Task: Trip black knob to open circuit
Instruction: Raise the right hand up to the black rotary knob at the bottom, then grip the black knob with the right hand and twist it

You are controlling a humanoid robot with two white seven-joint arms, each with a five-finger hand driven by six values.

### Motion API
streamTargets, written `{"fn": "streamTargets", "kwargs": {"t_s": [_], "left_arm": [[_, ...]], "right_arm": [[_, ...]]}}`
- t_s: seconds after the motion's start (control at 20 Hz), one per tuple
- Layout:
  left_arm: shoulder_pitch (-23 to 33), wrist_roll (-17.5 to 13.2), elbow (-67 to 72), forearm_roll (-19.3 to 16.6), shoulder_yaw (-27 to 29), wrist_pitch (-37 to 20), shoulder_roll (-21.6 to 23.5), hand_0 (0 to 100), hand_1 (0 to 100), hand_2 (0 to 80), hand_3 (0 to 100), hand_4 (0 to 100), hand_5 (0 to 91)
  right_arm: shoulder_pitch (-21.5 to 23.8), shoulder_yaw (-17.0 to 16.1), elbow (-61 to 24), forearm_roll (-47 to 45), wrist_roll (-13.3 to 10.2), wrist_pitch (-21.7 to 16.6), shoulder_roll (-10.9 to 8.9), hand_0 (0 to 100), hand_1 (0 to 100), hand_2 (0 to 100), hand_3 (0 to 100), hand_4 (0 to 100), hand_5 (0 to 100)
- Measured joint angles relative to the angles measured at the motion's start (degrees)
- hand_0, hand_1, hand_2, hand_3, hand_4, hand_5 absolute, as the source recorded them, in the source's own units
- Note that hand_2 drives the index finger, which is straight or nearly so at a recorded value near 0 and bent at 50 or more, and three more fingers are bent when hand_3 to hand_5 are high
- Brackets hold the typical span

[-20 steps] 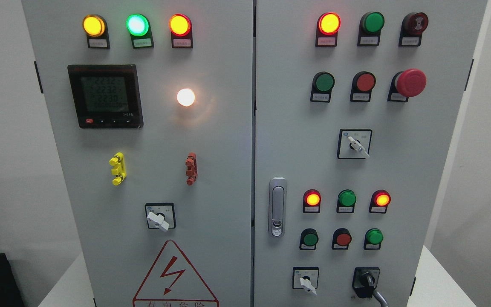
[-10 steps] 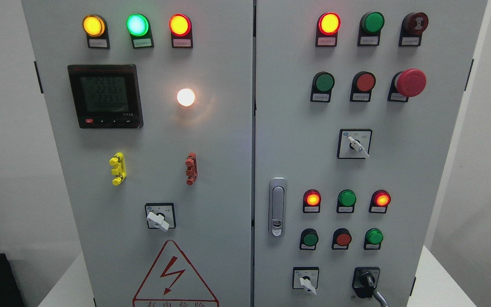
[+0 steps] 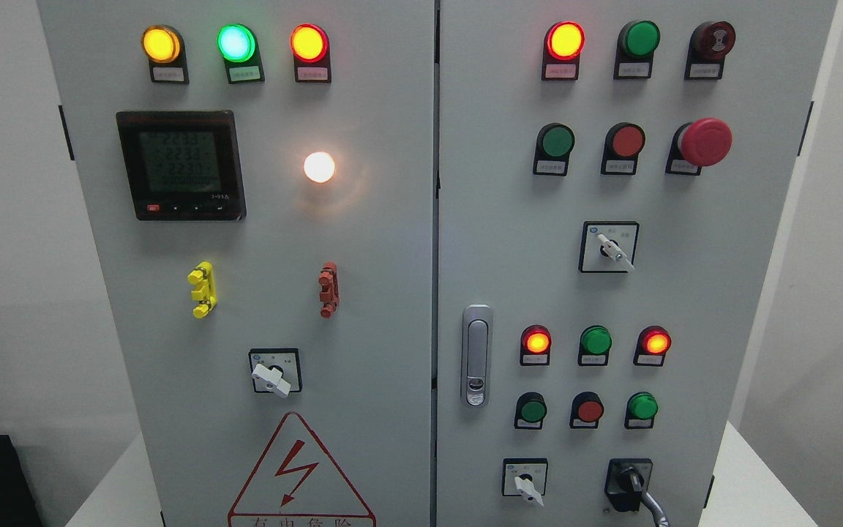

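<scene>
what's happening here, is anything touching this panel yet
A grey finger or tool is touching it. The view faces a grey electrical cabinet with lit indicator lamps, a digital meter and several selector switches. The black knob sits at the lower right of the right door, with the grey tip on it. Only the tip of the robot's hand or tool is in view, already at the knob.

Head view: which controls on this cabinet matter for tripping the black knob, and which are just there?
Job:
black knob, bottom right of the right door; a robot finger or tool is at it.

Just there:
red mushroom button
white selector switch
digital meter
door latch
lit white lamp
</scene>
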Motion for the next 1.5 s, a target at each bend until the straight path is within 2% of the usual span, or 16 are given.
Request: {"fn": "streamTargets", "kwargs": {"t_s": [0.65, 1.5], "left_arm": [[0.0, 0.0, 0.0, 0.0, 0.0, 0.0, 0.0, 12, 39, 0.0, 0, 0, 0.0], [0.0, 0.0, 0.0, 0.0, 0.0, 0.0, 0.0, 12, 39, 0.0, 0, 0, 0.0]], "right_arm": [[0.7, 0.0, 0.1, 0.0, 0.0, 0.0, 0.02, 0, 0, 0, 100, 100, 100], [0.8, 1.7, -0.1, 0.1, -0.1, 0.0, 0.05, 0, 0, 0, 100, 100, 100]]}}
